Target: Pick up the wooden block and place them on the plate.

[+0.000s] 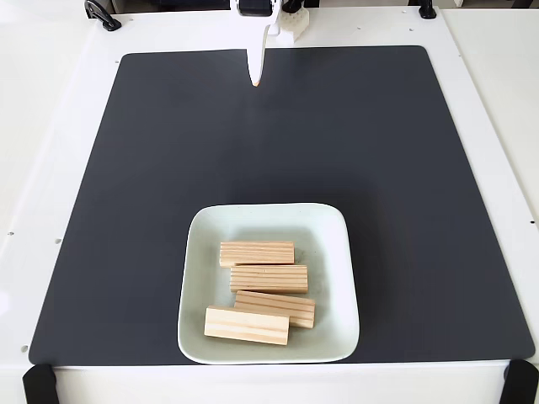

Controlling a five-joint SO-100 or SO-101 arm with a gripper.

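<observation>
Four wooden blocks (257,253) (269,279) (274,308) (247,326), plate (333,252), hand (255,82) empty

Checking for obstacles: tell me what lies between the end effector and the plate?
Only bare dark mat, seen in the fixed view, separates the end effector from the plate.

White arm at top edge, fingers (255,76) together, pointing down, nothing held.
</observation>
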